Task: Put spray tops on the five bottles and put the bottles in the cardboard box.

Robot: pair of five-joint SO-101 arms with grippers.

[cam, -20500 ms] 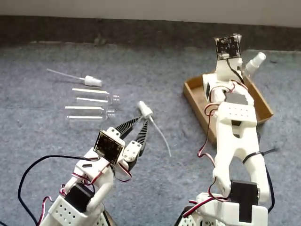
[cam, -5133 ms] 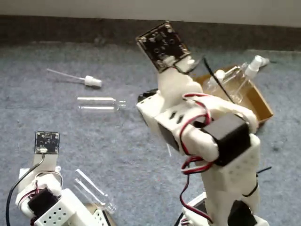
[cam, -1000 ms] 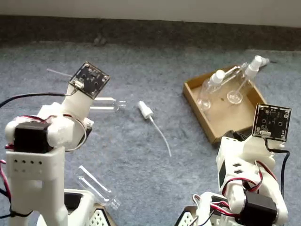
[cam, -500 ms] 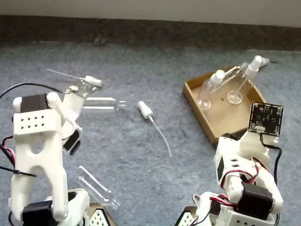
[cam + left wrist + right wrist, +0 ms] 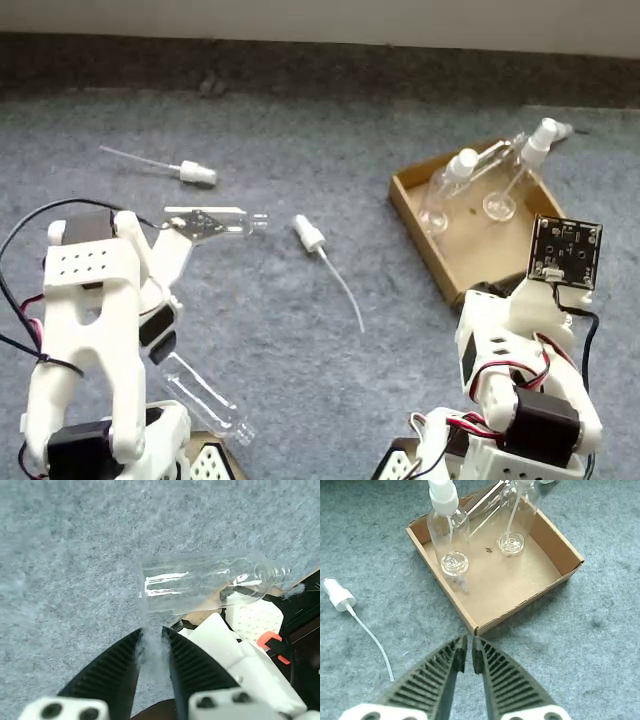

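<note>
An uncapped clear bottle (image 5: 215,220) lies on the carpet by my left arm (image 5: 95,300). Another bare bottle (image 5: 205,395) (image 5: 200,582) lies close to that arm's base, just beyond my left gripper (image 5: 151,634), whose fingers stand slightly apart with only carpet between them. Two loose spray tops lie on the carpet, one far left (image 5: 197,173) and one in the middle (image 5: 310,235) (image 5: 337,595). The cardboard box (image 5: 430,250) (image 5: 445,597) holds two capped bottles (image 5: 450,185) (image 5: 447,535) standing upright and a third leaning on its far wall. My right gripper (image 5: 470,642) hangs shut and empty just before the box's near corner.
Grey carpet covers the whole work surface. A dark strip (image 5: 320,60) runs along the far edge. The middle spray top's long dip tube (image 5: 345,290) trails toward the front. Cables (image 5: 30,230) loop beside the left arm.
My left arm has swung down and folded back, its wrist dropping from above the far bottle toward the bottle near its base. The right arm has drawn back from over the box.
</note>
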